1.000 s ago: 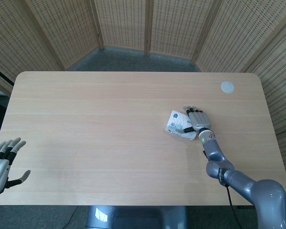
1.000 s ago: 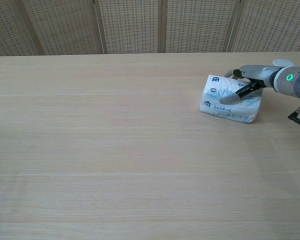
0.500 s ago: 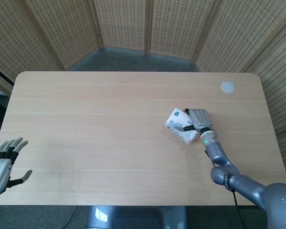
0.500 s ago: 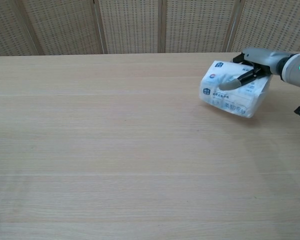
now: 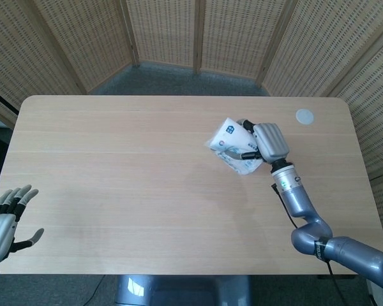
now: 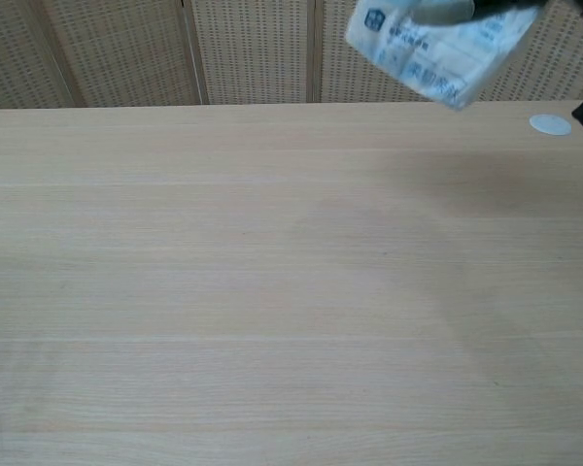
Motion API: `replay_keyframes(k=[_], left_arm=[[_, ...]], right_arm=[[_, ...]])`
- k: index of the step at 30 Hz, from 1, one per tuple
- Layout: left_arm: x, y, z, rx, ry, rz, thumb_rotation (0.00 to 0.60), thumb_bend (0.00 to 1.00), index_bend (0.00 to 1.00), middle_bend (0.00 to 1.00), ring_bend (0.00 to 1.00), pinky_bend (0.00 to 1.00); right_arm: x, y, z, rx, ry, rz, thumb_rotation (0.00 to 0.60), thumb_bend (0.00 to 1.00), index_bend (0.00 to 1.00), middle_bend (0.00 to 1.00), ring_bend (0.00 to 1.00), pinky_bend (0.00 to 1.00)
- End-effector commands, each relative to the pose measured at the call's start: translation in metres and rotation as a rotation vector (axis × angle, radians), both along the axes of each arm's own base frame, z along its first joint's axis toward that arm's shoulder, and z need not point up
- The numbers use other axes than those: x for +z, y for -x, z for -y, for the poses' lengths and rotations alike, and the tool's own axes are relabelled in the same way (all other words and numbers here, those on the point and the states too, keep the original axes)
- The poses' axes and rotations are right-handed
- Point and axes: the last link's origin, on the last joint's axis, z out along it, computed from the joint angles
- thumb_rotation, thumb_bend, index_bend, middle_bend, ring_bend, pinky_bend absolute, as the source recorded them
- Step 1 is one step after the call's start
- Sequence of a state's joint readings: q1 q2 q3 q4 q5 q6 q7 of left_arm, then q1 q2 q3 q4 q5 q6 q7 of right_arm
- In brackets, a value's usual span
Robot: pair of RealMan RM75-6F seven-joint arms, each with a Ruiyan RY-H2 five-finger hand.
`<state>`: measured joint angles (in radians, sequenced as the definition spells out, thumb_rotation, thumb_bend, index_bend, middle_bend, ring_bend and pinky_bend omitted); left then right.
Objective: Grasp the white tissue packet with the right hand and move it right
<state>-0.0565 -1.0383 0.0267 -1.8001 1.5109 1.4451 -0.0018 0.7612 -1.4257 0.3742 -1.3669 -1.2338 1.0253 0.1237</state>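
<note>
The white tissue packet (image 5: 232, 146) with blue print hangs in the air above the right half of the table, tilted. My right hand (image 5: 263, 144) grips it from its right side, the thumb lying across its top. In the chest view the packet (image 6: 432, 47) is at the top edge of the frame, well above the tabletop, and only a bit of the right hand (image 6: 471, 8) shows there. My left hand (image 5: 3, 223) is open at the table's near left corner, holding nothing.
A small white round disc (image 5: 304, 116) lies on the wooden table (image 5: 147, 185) near its far right corner, also visible as the disc (image 6: 549, 124) in the chest view. Woven folding screens stand behind the table.
The right hand has lifted the packet clear off the table, high enough to reach the top of the chest view, and carried it slightly left in the head view. The left hand barely moved.
</note>
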Motion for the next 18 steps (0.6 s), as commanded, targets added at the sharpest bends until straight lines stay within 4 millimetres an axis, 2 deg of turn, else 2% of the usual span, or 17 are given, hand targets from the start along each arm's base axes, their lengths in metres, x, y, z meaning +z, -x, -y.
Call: replay_keyframes(k=[1,7,18], left_arm=[[0.002,0.0,0.003,0.004,-0.008,-0.001,0.6,0.32,0.12,0.0,0.0,0.0],[0.005,0.002,0.008,0.015,-0.023,0.001,0.6,0.32,0.12,0.0,0.0,0.0],[0.004,-0.003,0.006,0.004,-0.019,-0.006,0.6,0.32,0.12,0.0,0.0,0.0]], right_arm=[[0.021,-0.015,0.001,0.044,0.039,0.048,0.6,0.22,0.44,0.88,0.8,0.81],[0.033,-0.021,0.0,0.053,0.058,0.059,0.6,0.22,0.44,0.87,0.8,0.81],[0.036,-0.016,0.0,0.041,0.057,0.056,0.6,0.22,0.43,0.87,0.8,0.81]])
